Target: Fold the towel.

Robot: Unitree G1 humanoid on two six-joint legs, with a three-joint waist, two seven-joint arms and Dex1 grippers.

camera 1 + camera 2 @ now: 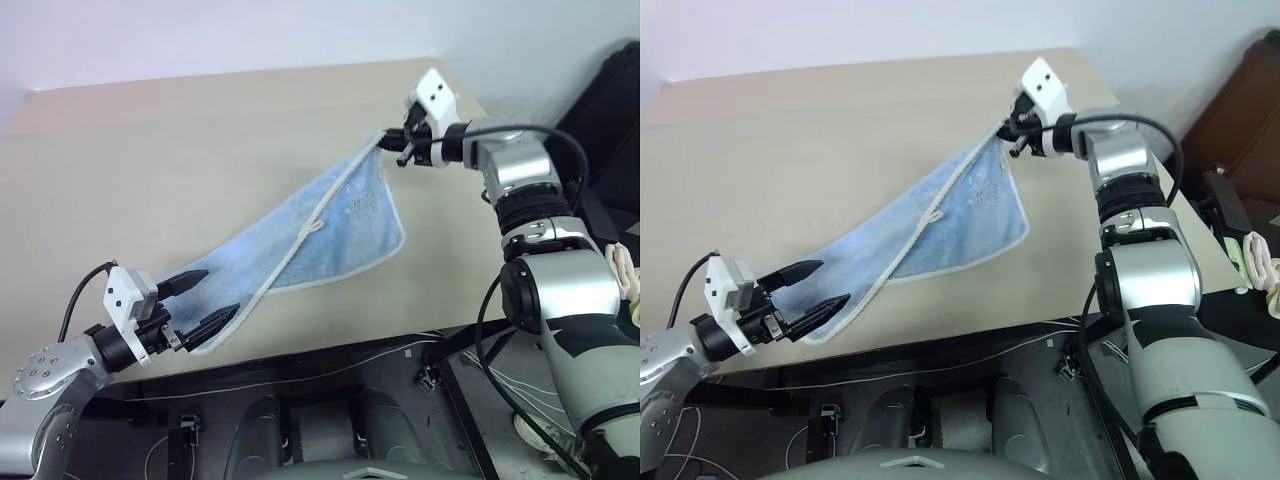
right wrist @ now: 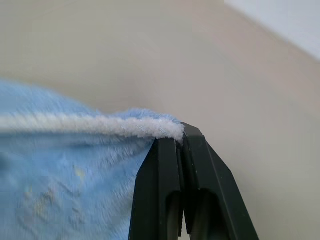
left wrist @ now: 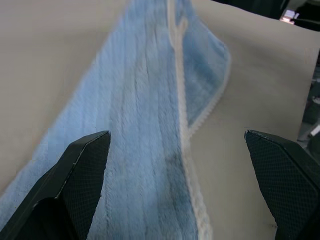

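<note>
Right wrist view has the right gripper (image 2: 181, 142) pressed together on the white-edged corner of the towel (image 2: 65, 170), the trim pinched right at the fingertips with bare table (image 2: 150, 55) behind it. From the head cameras, that corner is held up off the table at the far right, and the light blue towel (image 1: 320, 235) hangs from it in a slanting sheet down toward the near left, where its lower end lies on the table edge

The left gripper (image 1: 200, 298) sits at that lower end with its two black fingers (image 1: 215, 322) spread wide. In the left wrist view the towel (image 3: 140, 150) runs up between the open fingers, nearer to one of them than the other, and nothing is clamped; whether the cloth touches a finger I cannot tell

The step in hand looks like securing the second corner so the towel can be folded over. To do it well, the left gripper should be centred on the near corner, catching the trim and not only loose pile, then closed firmly before any lifting. The right pinch is very shallow, so the raised corner should be kept steady and the cloth not pulled tight, or the edge may slip out. Both corners should then travel together to keep the fold square
</note>
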